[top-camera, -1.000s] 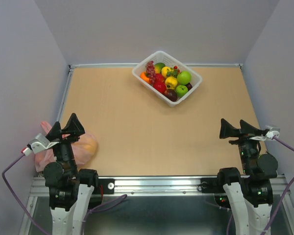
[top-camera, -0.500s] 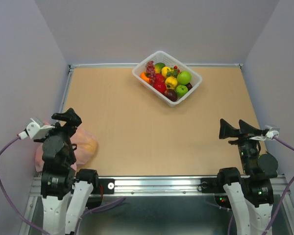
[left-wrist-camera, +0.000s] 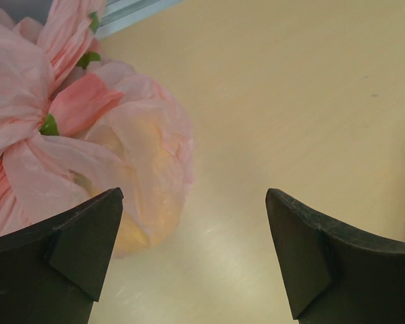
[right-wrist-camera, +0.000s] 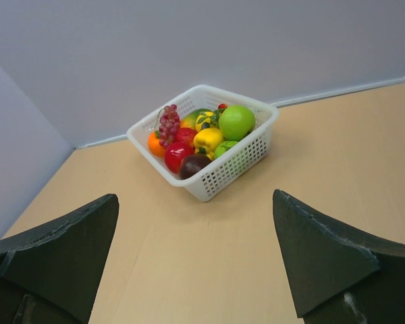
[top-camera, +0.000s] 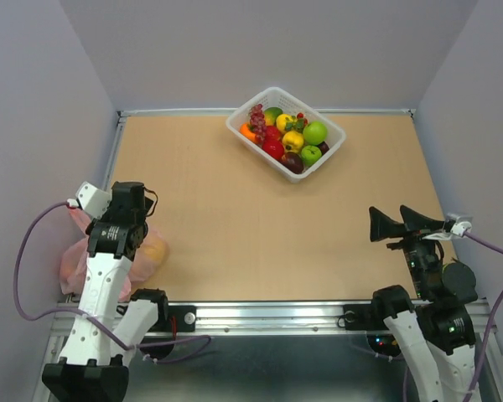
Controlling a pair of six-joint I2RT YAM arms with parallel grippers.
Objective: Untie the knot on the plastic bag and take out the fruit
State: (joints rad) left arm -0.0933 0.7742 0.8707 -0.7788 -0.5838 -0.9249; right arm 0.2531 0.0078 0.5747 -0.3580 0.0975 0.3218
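The thin, crinkly pink plastic bag [top-camera: 72,266] lies at the overhead view's lower left, its bunched pink knot [left-wrist-camera: 37,131] tied and a yellowish round fruit [left-wrist-camera: 155,192] showing through the film. The black left gripper [left-wrist-camera: 194,196] hangs close over it, jaws spread and empty. The black right gripper [right-wrist-camera: 195,196], at lower right, gapes likewise empty.

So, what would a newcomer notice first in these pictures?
Probably the white basket of bright fruit at the far middle of the table. Next, the knotted pink bag at the near left corner, under the open left gripper.
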